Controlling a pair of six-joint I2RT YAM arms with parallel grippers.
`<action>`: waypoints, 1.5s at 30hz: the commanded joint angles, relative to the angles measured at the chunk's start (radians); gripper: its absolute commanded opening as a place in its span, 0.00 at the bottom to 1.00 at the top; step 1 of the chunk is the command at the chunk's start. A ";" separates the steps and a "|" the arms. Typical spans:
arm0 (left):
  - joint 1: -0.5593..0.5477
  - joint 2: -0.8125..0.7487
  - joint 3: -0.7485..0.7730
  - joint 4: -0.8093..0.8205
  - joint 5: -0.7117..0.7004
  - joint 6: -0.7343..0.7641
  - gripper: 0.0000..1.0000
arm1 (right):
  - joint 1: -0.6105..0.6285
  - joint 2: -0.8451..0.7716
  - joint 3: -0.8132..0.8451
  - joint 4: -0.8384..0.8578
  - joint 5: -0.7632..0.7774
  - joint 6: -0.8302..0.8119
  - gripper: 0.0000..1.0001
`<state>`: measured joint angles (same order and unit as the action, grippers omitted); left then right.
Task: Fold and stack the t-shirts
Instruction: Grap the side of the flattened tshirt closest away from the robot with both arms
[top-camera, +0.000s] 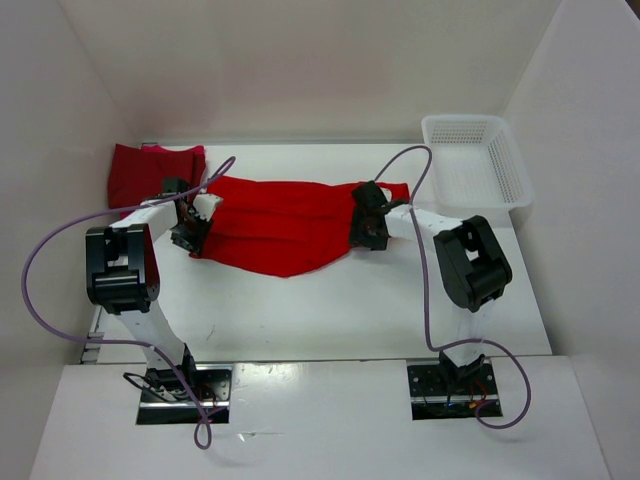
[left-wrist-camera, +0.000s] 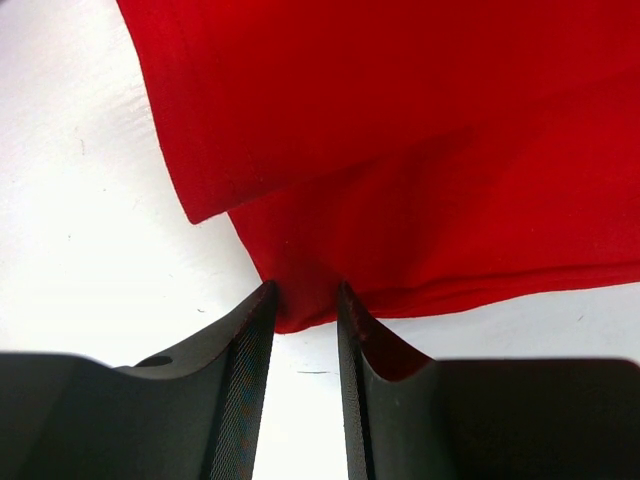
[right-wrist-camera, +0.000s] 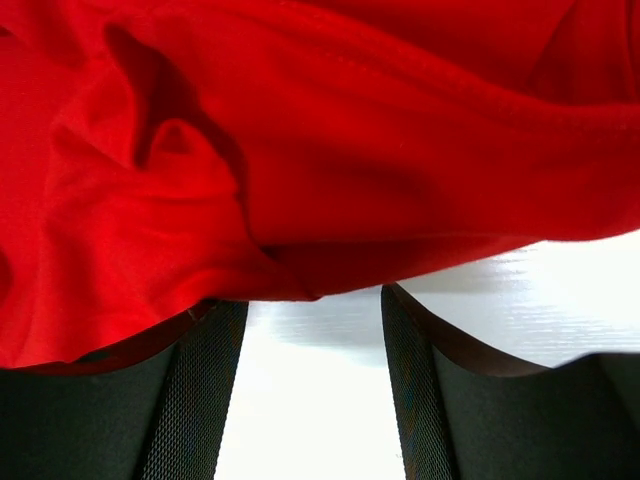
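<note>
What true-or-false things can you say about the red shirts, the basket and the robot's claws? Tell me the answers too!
1. The bright red t-shirt lies spread out between the left gripper and the right gripper. True.
2. The white basket has a shirt in it. False: nothing shows inside it.
3. The right gripper's jaws stand open. True.
4. The darker folded t-shirt sits at the far right of the table. False: it sits in the far left corner.
</note>
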<state>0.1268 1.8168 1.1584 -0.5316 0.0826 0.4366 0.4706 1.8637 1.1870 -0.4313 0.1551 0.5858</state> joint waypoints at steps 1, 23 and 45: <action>0.000 -0.024 -0.009 -0.025 0.019 -0.022 0.39 | 0.017 -0.001 0.062 0.077 0.055 0.006 0.61; 0.000 -0.024 -0.028 -0.025 0.028 -0.013 0.39 | 0.048 0.054 0.115 0.059 0.179 -0.034 0.60; 0.000 -0.024 -0.046 -0.016 0.028 -0.004 0.22 | 0.048 -0.069 0.075 0.066 0.081 -0.075 0.00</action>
<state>0.1265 1.8072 1.1423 -0.5282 0.0986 0.4377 0.5106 1.8858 1.2499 -0.3756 0.2420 0.5175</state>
